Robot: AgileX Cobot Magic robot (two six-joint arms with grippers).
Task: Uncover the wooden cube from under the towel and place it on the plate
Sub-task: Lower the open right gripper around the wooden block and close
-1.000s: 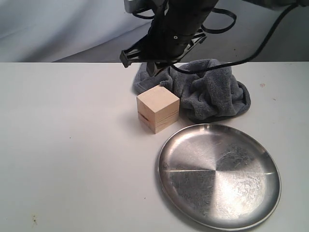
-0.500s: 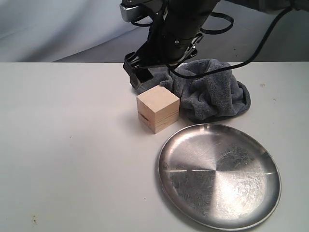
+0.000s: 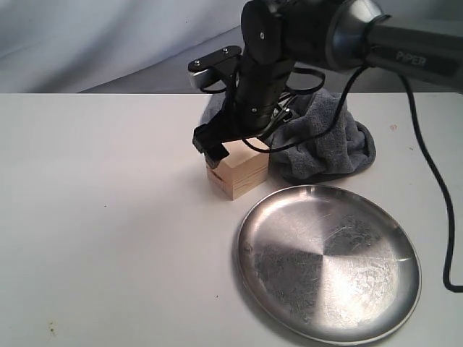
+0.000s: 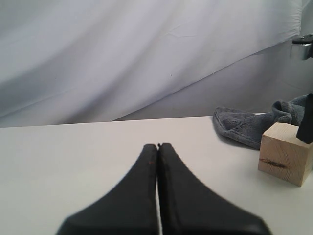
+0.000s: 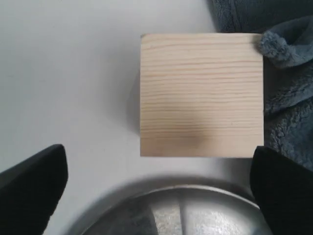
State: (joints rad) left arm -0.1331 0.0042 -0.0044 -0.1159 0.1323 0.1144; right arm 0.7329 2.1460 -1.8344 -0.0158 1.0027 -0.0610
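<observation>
Toward the near right corner of the table (image 3: 108, 238) lies the steel plate (image 3: 329, 264). Just behind it stands the wooden cube (image 3: 237, 175), and the towel (image 3: 329, 144) touches it. The right gripper (image 5: 157, 166) is spread wide over the cube and grips nothing; the left gripper (image 4: 158, 147) is closed and empty.

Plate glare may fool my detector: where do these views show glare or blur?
Exterior view: plate shows bright and dark wedges. Left wrist view: left gripper blurred, cube sharp. Right wrist view: cube grain crisp, gripper fingers blurred.
</observation>
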